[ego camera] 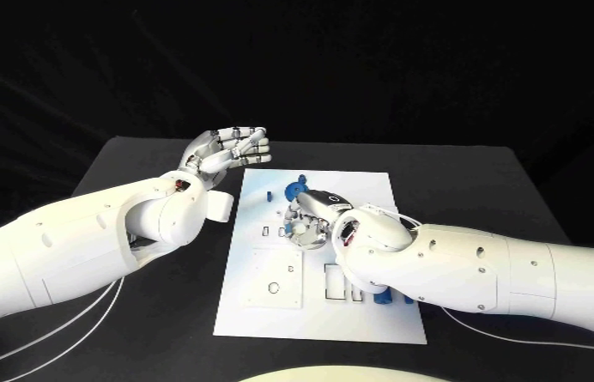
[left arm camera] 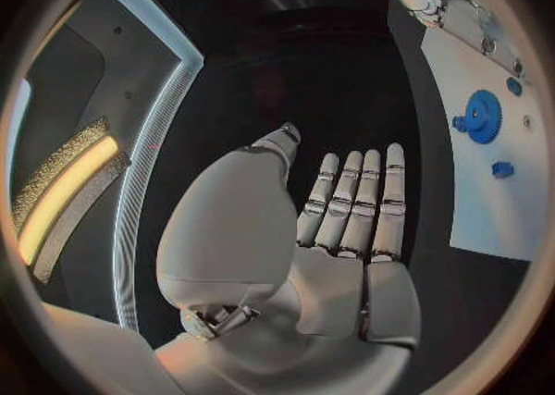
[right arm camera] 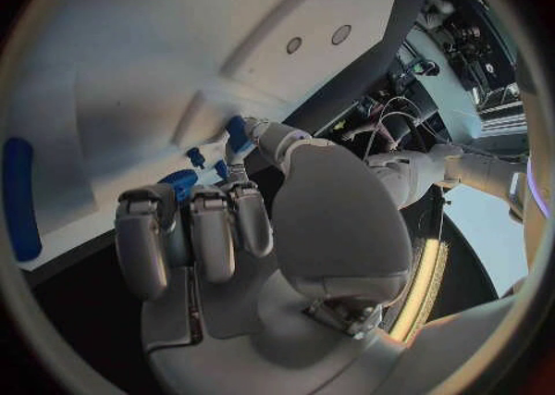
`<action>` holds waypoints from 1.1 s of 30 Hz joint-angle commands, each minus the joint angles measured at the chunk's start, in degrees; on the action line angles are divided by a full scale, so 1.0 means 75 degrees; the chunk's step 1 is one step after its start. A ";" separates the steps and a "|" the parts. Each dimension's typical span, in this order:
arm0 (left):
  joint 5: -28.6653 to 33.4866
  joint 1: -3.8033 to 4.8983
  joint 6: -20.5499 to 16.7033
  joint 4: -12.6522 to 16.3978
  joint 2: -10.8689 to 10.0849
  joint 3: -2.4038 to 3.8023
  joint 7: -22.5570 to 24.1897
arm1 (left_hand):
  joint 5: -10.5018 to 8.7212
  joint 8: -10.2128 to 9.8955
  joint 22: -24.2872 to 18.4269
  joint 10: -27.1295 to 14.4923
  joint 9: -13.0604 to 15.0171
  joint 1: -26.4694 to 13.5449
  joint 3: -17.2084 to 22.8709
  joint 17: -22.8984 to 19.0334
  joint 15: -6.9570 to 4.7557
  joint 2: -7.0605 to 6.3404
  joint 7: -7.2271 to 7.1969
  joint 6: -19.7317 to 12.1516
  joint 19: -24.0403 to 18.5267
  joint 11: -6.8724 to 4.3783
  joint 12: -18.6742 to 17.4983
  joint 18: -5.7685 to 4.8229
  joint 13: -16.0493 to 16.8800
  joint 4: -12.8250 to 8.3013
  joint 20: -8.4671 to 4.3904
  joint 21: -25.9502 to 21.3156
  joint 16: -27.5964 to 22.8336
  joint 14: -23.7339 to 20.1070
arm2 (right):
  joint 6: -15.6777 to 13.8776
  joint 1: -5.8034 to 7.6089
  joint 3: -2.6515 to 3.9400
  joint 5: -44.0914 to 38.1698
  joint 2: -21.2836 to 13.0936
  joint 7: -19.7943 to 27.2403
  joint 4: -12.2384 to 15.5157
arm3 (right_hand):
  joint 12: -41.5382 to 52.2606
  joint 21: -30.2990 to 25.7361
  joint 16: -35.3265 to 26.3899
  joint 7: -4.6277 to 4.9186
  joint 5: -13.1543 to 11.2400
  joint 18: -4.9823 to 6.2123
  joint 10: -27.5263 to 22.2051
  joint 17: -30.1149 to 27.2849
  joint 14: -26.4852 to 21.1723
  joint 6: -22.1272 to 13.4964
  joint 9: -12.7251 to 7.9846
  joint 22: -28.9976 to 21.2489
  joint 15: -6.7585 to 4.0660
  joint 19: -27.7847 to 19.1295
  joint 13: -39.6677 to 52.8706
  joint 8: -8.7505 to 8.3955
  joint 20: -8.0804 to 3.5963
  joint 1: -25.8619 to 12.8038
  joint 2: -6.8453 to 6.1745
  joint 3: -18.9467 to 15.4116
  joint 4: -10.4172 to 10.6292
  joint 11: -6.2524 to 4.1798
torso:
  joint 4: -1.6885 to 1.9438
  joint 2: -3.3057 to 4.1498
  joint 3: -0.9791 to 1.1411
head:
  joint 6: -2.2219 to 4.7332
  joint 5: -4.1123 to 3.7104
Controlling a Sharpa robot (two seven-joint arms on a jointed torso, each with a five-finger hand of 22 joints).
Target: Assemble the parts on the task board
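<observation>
- My left hand (ego camera: 230, 149) is hovering over the black table (ego camera: 124, 176), just beyond the far left corner of the task board (ego camera: 266, 305), and it is touching nothing.
- In the left wrist view that hand (left arm camera: 347, 228) is showing its fingers (left arm camera: 368, 193) stretched out straight and lying side by side, with the thumb off to one side; it is released and holding nothing.
- My right hand (ego camera: 312, 219) is lying over the middle of the task board, fingers bent down toward the plate.
- In the right wrist view my right hand (right arm camera: 231, 228) is holding a small blue part (right arm camera: 180, 184) between its thumb and a fingertip, over the white plate (right arm camera: 139, 62). Only this one part is at the fingertips; the others are lying on the board.
- A blue gear (ego camera: 297, 189) is sitting on the far part of the board, just beyond my right hand; in the left wrist view it (left arm camera: 479, 116) is lying on the white plate with a smaller blue part (left arm camera: 502, 169) near it.
- A small blue peg (ego camera: 265, 197) is standing near the board's left edge, apart from both hands.
- More blue parts (ego camera: 386, 296) are lying at the board's near right, partly hidden under my right arm.
- A long blue bar (right arm camera: 18, 196) is resting near the plate's edge in the right wrist view.
</observation>
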 commanded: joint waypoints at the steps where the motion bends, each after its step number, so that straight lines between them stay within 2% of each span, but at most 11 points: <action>1: -0.0020 0.0008 0.0151 0.0012 0.0009 0.0005 0.0028 | -0.0032 -0.0025 -0.0010 0.0023 -0.0011 0.0006 0.0046 0.0007 0.0002 0.0050 0.0510 0.0043 -0.0063 0.0016 -0.0028 0.0075 -0.0003 -0.0019 0.0002 -0.0030 -0.0020 -0.0048 | 0.0192 -0.0025 -0.0012 -0.0129 0.0023 -0.0078 -0.0024 | -0.0028 -0.0012 -0.0019 -0.0077 0.0027 -0.0012 0.0097 0.1501 0.0696 0.0035 0.0195 0.1907 -0.0043 0.0706 0.1072 0.0017 -0.0074 -0.0114 -0.0023 -0.0023 0.0056 -0.0041 | 0.0000 -0.0002 0.0000 | -0.0012 0.0003; 5: -0.0021 0.0008 0.0152 0.0009 0.0005 0.0005 0.0024 | -0.0035 -0.0028 -0.0013 0.0040 -0.0012 0.0003 0.0054 0.0020 -0.0004 0.0058 0.0504 0.0056 -0.0064 0.0010 -0.0035 0.0078 -0.0001 -0.0019 0.0001 -0.0025 -0.0005 -0.0023 | 0.0187 -0.0032 -0.0014 -0.0131 0.0040 -0.0070 -0.0039 | -0.0042 -0.0027 -0.0020 -0.0067 0.0038 -0.0007 0.0088 0.1499 0.0695 0.0002 0.0194 0.1896 -0.0039 0.0696 0.1063 0.0013 -0.0073 -0.0196 -0.0112 -0.0068 0.0071 -0.0033 | -0.0004 -0.0006 0.0001 | -0.0017 0.0010; 8: -0.0021 0.0008 0.0155 0.0008 0.0003 0.0005 0.0020 | -0.0035 -0.0028 -0.0013 0.0040 -0.0012 0.0003 0.0054 0.0020 -0.0004 0.0058 0.0504 0.0056 -0.0064 0.0010 -0.0035 0.0078 -0.0001 -0.0019 0.0001 -0.0025 -0.0005 -0.0023 | 0.0213 -0.0034 -0.0016 -0.0131 0.0048 -0.0053 -0.0050 | -0.0051 -0.0035 -0.0024 -0.0056 0.0217 -0.0005 0.0081 0.1491 0.0694 -0.0029 0.0197 0.1891 -0.0032 0.0692 0.1058 0.0014 -0.0070 -0.0277 -0.0191 -0.0133 0.0086 -0.0024 | -0.0004 -0.0006 0.0000 | -0.0021 0.0009; 17: -0.0021 0.0008 0.0159 0.0006 -0.0001 0.0005 0.0004 | -0.0035 -0.0030 -0.0014 0.0041 -0.0013 0.0003 0.0056 0.0021 -0.0004 0.0059 0.0503 0.0056 -0.0065 0.0009 -0.0038 0.0078 -0.0002 -0.0019 0.0002 -0.0025 -0.0005 -0.0024 | 0.0276 -0.0037 -0.0019 -0.0128 0.0055 -0.0021 -0.0099 | -0.0126 -0.0079 -0.0034 -0.0018 0.0203 0.0008 0.0028 0.1464 0.0688 -0.0139 0.0177 0.1859 -0.0011 0.0663 0.0999 -0.0032 -0.0057 -0.0347 -0.0312 -0.0234 0.0090 0.0006 | -0.0008 -0.0004 0.0000 | -0.0029 0.0005; 23: -0.0021 0.0008 0.0171 -0.0001 0.0000 0.0004 -0.0006 | -0.0035 -0.0030 -0.0014 0.0041 -0.0013 0.0003 0.0056 0.0021 -0.0004 0.0059 0.0503 0.0056 -0.0065 0.0009 -0.0038 0.0078 -0.0002 -0.0019 0.0002 -0.0025 -0.0005 -0.0024 | 0.0211 -0.0037 -0.0020 -0.0125 0.0054 0.0078 -0.0098 | -0.0453 -0.0146 -0.0040 0.0096 0.0208 0.0026 -0.0210 0.1454 0.0685 -0.0441 0.0097 0.1813 0.0066 0.0621 0.0729 -0.0198 0.0002 -0.0399 -0.0488 -0.0377 0.0104 0.0102 | -0.0005 -0.0006 0.0001 | -0.0022 0.0002; 33: -0.0022 0.0008 0.0212 -0.0015 -0.0001 0.0003 -0.0025 | -0.0036 -0.0036 -0.0016 0.0038 -0.0016 0.0005 0.0064 0.0024 -0.0003 0.0067 0.0503 0.0054 -0.0068 0.0010 -0.0046 0.0078 -0.0003 -0.0021 0.0002 -0.0025 -0.0008 -0.0029 | 0.0106 -0.0037 -0.0021 -0.0122 0.0049 0.0187 -0.0095 | -0.0577 -0.0193 -0.0052 0.0154 0.0193 0.0039 -0.0301 0.1425 0.0677 -0.0609 0.0040 0.1781 0.0118 0.0592 0.0626 -0.0305 0.0053 -0.0404 -0.0598 -0.0510 0.0121 0.0159 | -0.0008 -0.0008 0.0000 | -0.0008 -0.0002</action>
